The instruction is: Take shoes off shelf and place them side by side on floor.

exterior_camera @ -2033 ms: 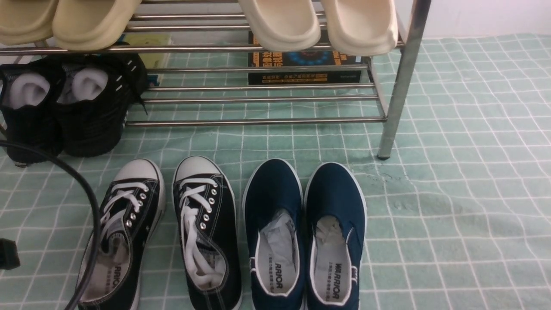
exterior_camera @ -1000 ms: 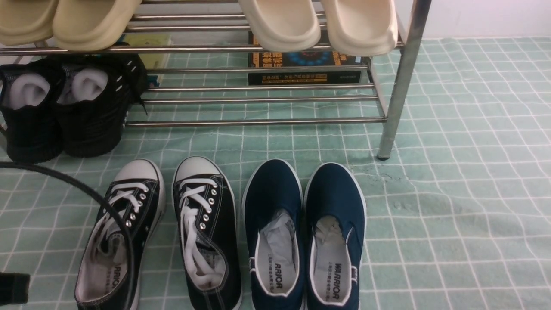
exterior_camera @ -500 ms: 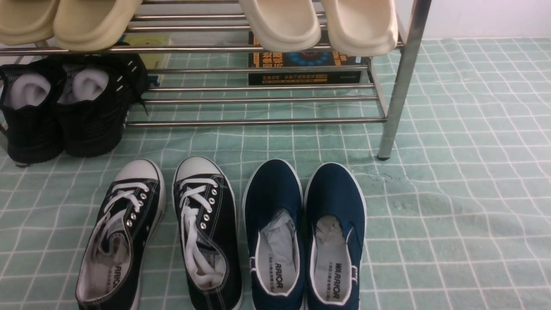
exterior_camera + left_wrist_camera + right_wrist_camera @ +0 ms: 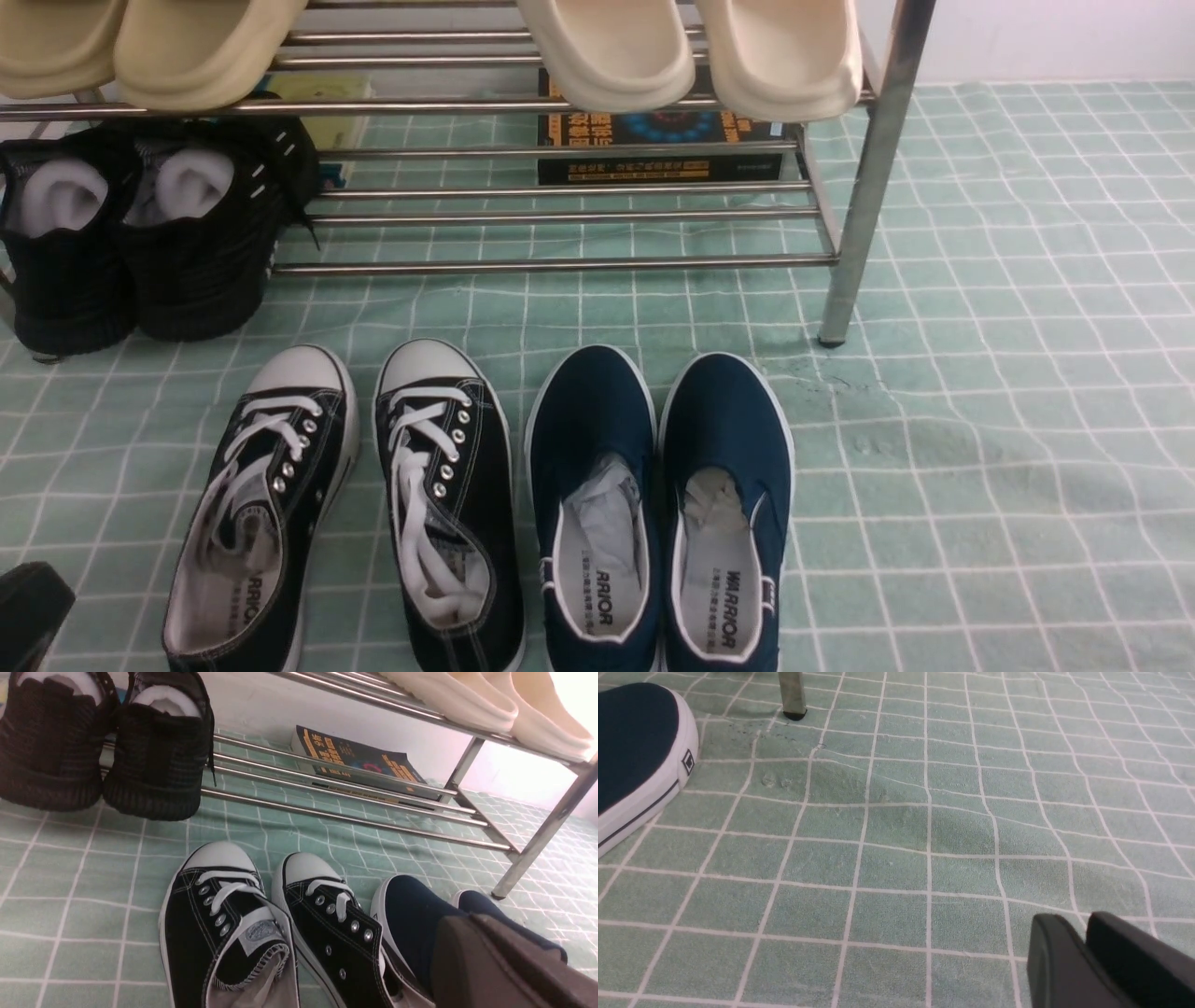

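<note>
Down on the floor (image 4: 980, 448) — mint-green cloth, white grid, a bit rumpled on the right — two pairs sit in one row, toes toward the shelf (image 4: 868, 187). The black sneakers (image 4: 345, 504) take the left, the navy slip-ons (image 4: 663, 504) just beside them on the right. On the shelf's lower rods, far left, bulky black shoes (image 4: 140, 233); a book (image 4: 658, 149) lies behind them. Up top — two pairs of cream slippers (image 4: 691, 47).
</note>
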Robot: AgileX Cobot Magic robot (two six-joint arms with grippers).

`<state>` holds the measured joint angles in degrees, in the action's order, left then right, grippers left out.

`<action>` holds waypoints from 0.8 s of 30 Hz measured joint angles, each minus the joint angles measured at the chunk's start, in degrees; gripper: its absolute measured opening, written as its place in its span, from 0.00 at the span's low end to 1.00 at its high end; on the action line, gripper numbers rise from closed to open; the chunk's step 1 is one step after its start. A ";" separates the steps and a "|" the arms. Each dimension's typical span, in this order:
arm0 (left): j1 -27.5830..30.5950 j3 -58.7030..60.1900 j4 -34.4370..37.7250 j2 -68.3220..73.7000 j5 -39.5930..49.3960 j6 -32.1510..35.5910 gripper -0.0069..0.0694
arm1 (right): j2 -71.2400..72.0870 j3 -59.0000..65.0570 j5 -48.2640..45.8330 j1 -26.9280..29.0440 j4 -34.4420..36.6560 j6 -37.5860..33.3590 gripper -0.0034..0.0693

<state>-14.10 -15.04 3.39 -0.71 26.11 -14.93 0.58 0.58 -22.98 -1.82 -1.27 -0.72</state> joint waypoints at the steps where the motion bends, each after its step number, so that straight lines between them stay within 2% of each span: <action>1: 0.00 0.24 -0.05 0.00 0.22 -0.02 0.10 | 0.00 0.00 0.00 0.00 0.00 0.00 0.22; 5: 0.00 0.45 -0.23 0.00 1.66 -0.02 0.10 | 0.00 0.00 0.00 0.00 0.00 0.00 0.23; 16: 0.00 2.56 -9.02 0.00 4.22 0.88 0.12 | 0.00 0.00 0.00 0.00 0.00 0.00 0.25; 24: 5.90 9.31 -8.99 0.00 -4.06 5.54 0.13 | 0.00 0.00 0.00 0.00 0.00 0.00 0.26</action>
<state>-8.19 -5.72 -5.60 -0.71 22.06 -9.39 0.58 0.58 -22.98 -1.82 -1.27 -0.72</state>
